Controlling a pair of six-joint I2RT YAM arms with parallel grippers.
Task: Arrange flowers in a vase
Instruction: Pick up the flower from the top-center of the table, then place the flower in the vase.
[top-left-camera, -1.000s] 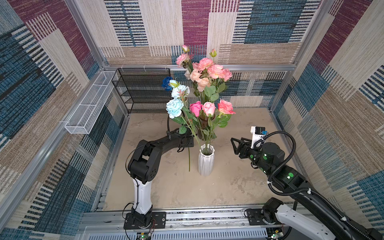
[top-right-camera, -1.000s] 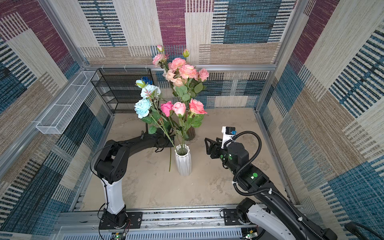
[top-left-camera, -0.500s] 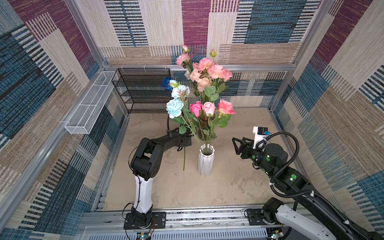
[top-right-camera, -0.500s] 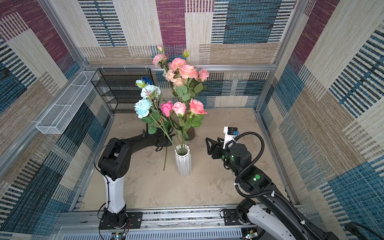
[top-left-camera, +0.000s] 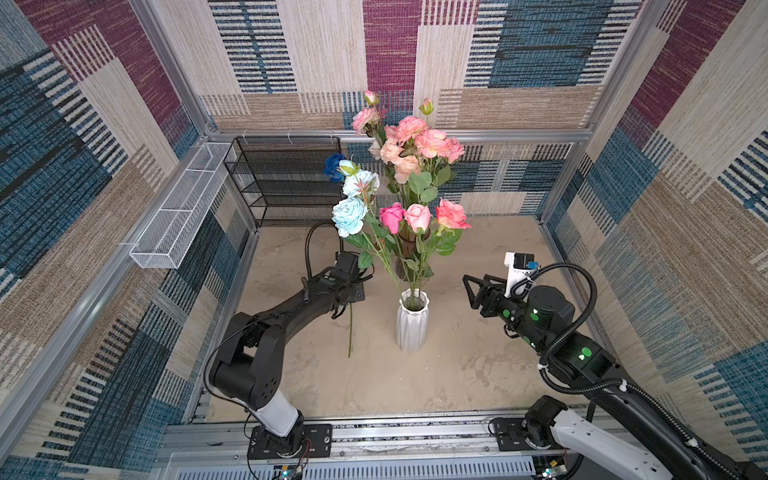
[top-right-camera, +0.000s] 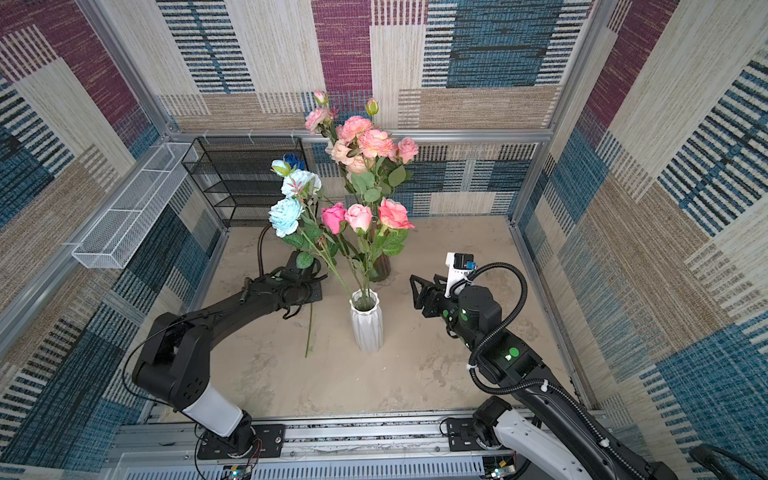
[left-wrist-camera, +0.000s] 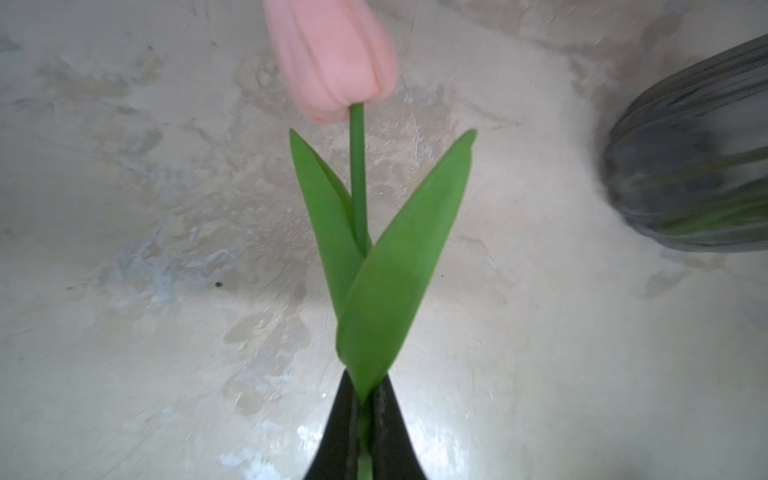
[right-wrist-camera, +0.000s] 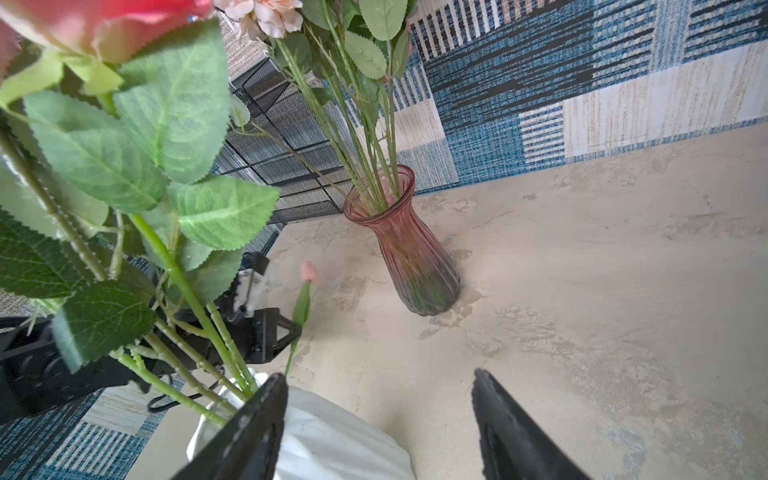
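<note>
2 vases, the white vase (top-left-camera: 411, 328) and the red glass vase (right-wrist-camera: 409, 249), already hold roses (top-left-camera: 417, 216), while 1 pink tulip (left-wrist-camera: 332, 58) is left to place, stem pinched by the left gripper (left-wrist-camera: 365, 384) beside the white vase; right gripper (right-wrist-camera: 378, 376) spread wide, empty.

Left jaws clamp green stem (top-left-camera: 350, 332) beside white vase (top-left-camera: 411, 328).

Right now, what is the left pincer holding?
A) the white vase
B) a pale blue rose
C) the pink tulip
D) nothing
C: the left wrist view shows the left pincer shut on the pink tulip by its stem.
</note>
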